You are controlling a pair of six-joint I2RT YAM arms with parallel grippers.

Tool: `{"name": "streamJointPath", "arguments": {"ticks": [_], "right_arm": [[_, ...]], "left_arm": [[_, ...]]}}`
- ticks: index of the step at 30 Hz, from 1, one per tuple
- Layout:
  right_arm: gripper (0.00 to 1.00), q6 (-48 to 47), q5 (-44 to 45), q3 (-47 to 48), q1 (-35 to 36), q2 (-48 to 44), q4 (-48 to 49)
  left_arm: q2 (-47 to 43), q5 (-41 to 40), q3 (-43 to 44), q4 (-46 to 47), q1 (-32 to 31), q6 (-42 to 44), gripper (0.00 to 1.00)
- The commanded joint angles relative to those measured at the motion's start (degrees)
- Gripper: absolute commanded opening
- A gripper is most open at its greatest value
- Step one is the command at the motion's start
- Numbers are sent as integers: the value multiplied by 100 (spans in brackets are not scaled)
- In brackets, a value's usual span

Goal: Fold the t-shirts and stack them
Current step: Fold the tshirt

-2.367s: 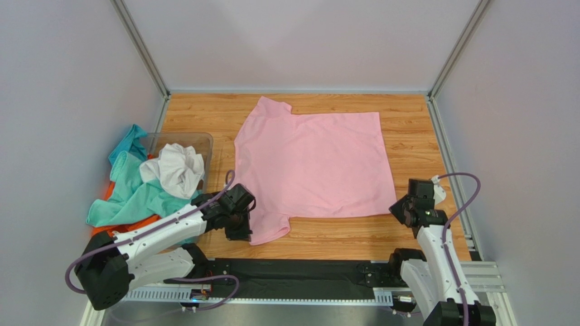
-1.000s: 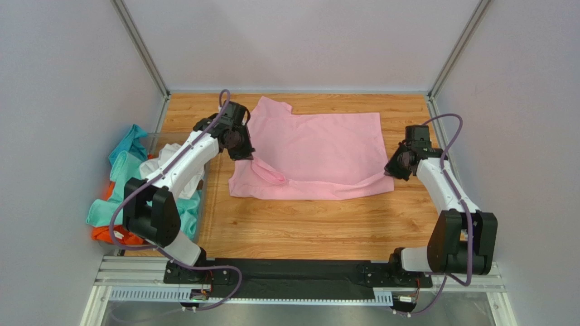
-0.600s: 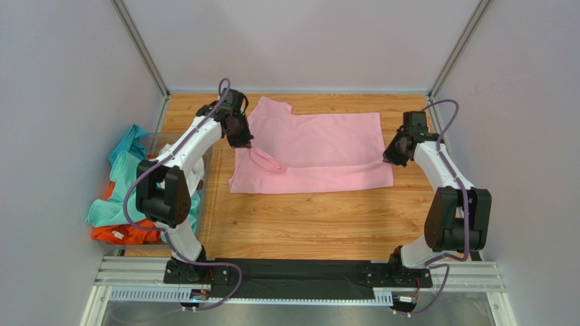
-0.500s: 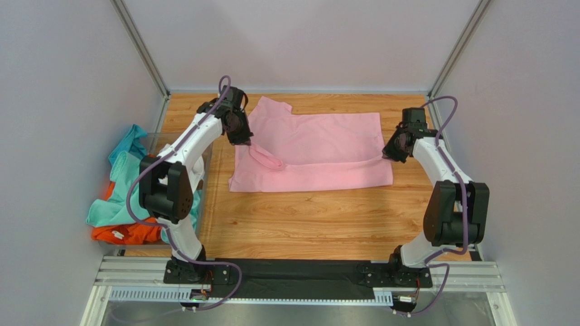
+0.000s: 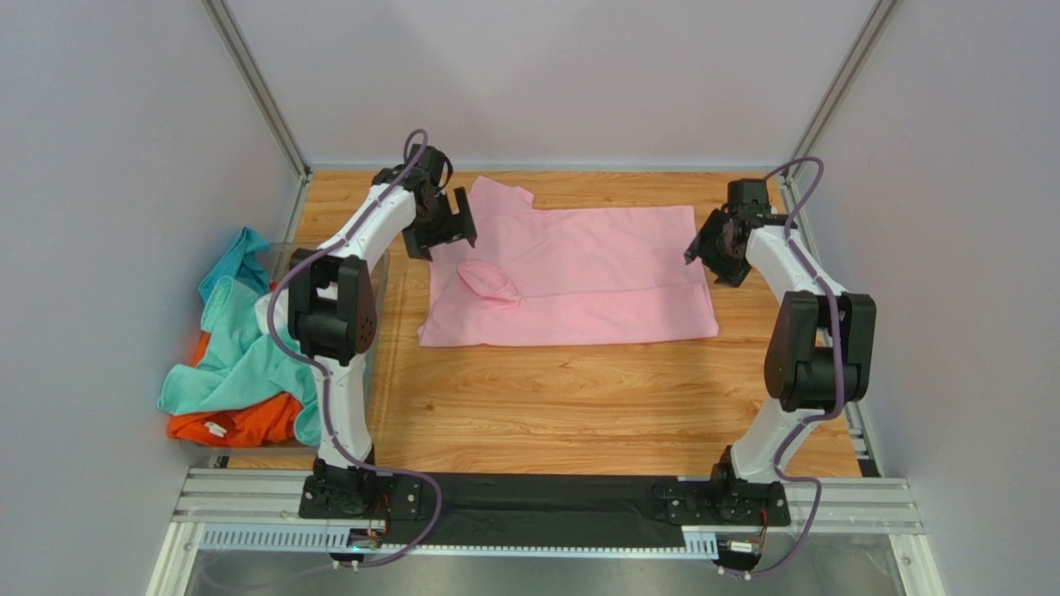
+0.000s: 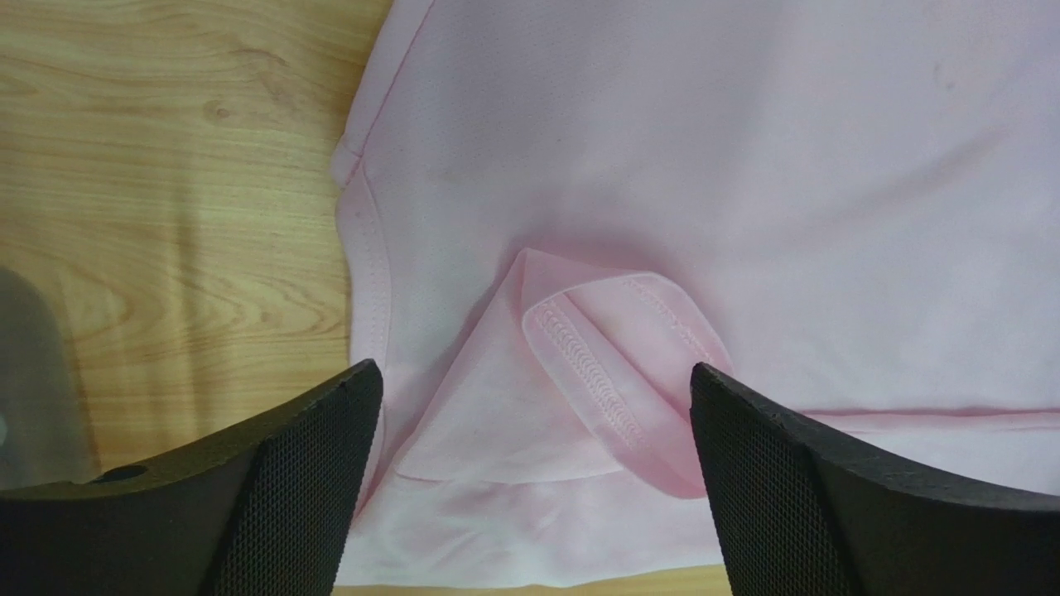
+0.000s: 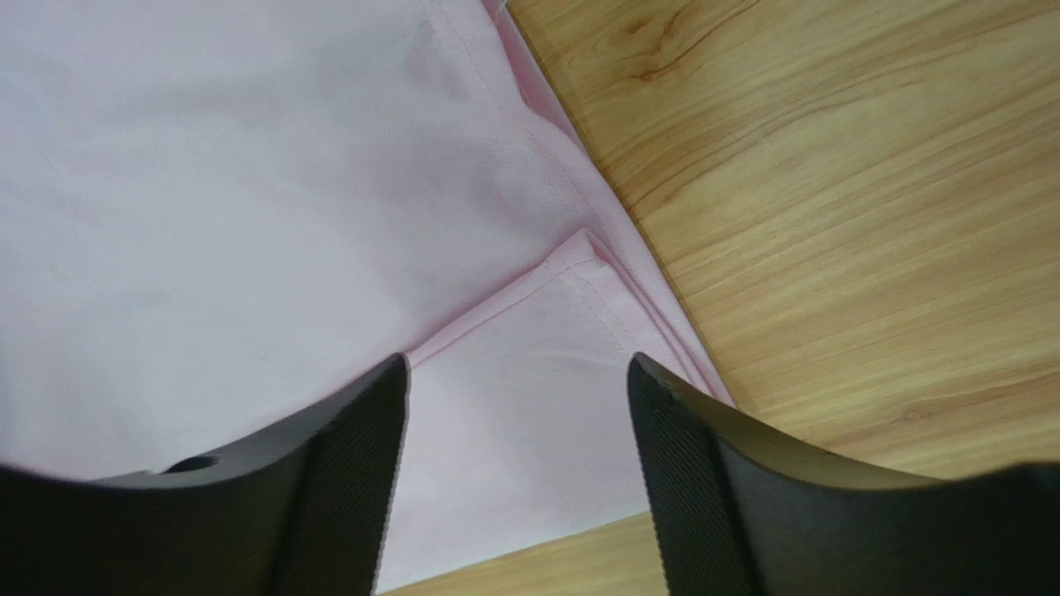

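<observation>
1. The teal t-shirt (image 5: 243, 354) lies crumpled at the far left, off the wooden table (image 5: 560, 397), against the left wall.
2. The orange t-shirt (image 5: 230, 426) lies under the teal one. Mostly its near part shows.
3. The clear plastic bin (image 5: 299, 255) stands at the table's left edge, partly hidden behind the left arm.
4. The left gripper (image 5: 450, 234) hangs over the far-left part of the pink t-shirt (image 5: 585, 267). In the left wrist view the left gripper (image 6: 535, 385) has its jaws spread wide and grips nothing. Both fingers are clear of the cloth.
5. The pink t-shirt lies flat on the far centre of the table, doubled on itself, with the fold line along its near edge.
6. A sleeve (image 5: 488, 282) rests on top of the pink t-shirt's left part. In the left wrist view this sleeve (image 6: 597, 385), with its stitched hem showing, sits between the two fingers.
7. The right gripper (image 5: 701, 248) hangs over the far-right edge of the pink t-shirt. In the right wrist view the right gripper (image 7: 516, 373) is wide open and holds nothing.
8. In the right wrist view a hemmed corner of the pink t-shirt's (image 7: 224, 186) upper layer lies between the fingers, next to bare wood.
</observation>
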Motion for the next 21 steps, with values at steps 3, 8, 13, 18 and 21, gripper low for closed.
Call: {"name": "streamJointPath", "arguments": {"ticks": [3, 8, 13, 18, 21], "right_arm": [[100, -200, 77, -130, 206, -643, 39], [100, -244, -308, -965, 802, -1258, 345], [100, -280, -643, -1441, 1067, -1023, 680], [100, -279, -802, -1608, 1199, -565, 882], [100, -210, -802, -1819, 1199, -451, 935]], "left_arm": [[-714, 184, -246, -38, -36, 20, 100], [-1602, 395, -1502, 384, -334, -112, 100], [-1762, 1097, -2645, 1157, -467, -358, 100], [-1480, 1230, -2980, 1228, -485, -446, 100], [-1454, 1230, -3314, 1342, -476, -446, 100]]}}
